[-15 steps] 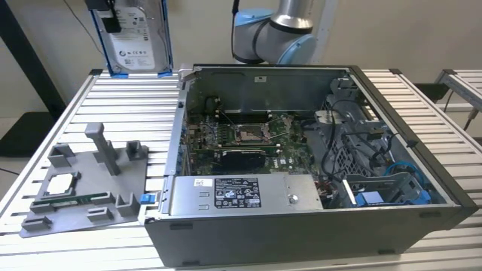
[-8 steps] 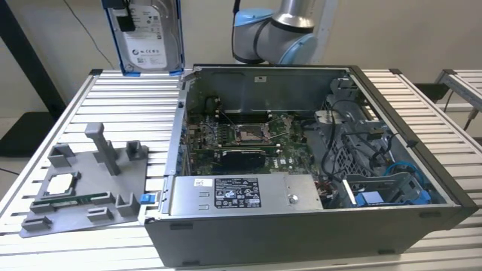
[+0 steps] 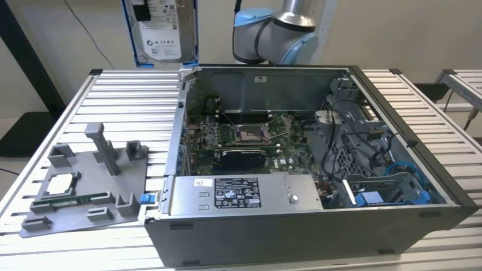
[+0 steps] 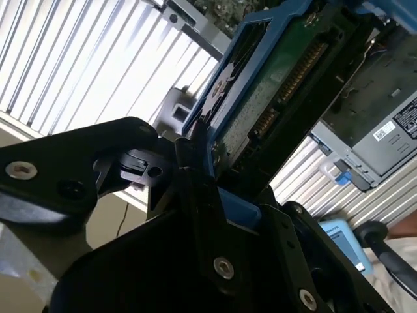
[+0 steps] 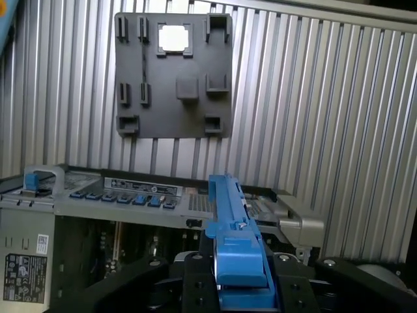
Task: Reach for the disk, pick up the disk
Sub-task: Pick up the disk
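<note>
The disk (image 3: pixel 160 31) hangs upright in the air above the table's far edge, left of the open computer case in the exterior view. It is silver-grey with a white label and a blue carrier frame. In the second wrist view, the disk (image 4: pixel 260 91) shows its green circuit-board side inside the blue frame. My gripper (image 4: pixel 207 163) has its black fingers clamped on the frame's near end. In the first wrist view, the disk (image 5: pixel 229 215) is seen edge-on as a blue strip rising from between the sides of my gripper (image 5: pixel 238 264).
The open computer case (image 3: pixel 421 186) fills the middle of the slatted metal table (image 3: pixel 128 96). A grey fixture plate (image 3: pixel 113 180) with a small square CPU chip (image 3: pixel 62 182) lies at the exterior view's left. A blue bracket (image 3: pixel 391 195) sits inside the case.
</note>
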Motion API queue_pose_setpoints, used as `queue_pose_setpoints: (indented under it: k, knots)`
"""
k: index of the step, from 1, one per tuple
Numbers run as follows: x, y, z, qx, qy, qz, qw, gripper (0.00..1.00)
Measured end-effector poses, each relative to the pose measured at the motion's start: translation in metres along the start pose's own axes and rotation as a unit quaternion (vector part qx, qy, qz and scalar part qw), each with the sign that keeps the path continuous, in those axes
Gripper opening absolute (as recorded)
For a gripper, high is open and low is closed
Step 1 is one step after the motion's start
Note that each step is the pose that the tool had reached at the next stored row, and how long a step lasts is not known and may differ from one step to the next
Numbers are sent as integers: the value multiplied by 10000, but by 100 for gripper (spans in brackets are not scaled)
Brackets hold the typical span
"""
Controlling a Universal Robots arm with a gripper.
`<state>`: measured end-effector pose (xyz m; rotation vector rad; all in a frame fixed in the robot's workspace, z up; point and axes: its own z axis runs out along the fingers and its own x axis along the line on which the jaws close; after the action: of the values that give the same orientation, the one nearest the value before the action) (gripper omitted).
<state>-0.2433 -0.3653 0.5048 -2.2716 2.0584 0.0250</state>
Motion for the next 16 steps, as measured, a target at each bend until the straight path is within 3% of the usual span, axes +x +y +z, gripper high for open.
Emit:
queue_pose_setpoints:
  k: [16]
  knots:
    - [77, -726, -73, 0, -25, -19, 10000, 0]
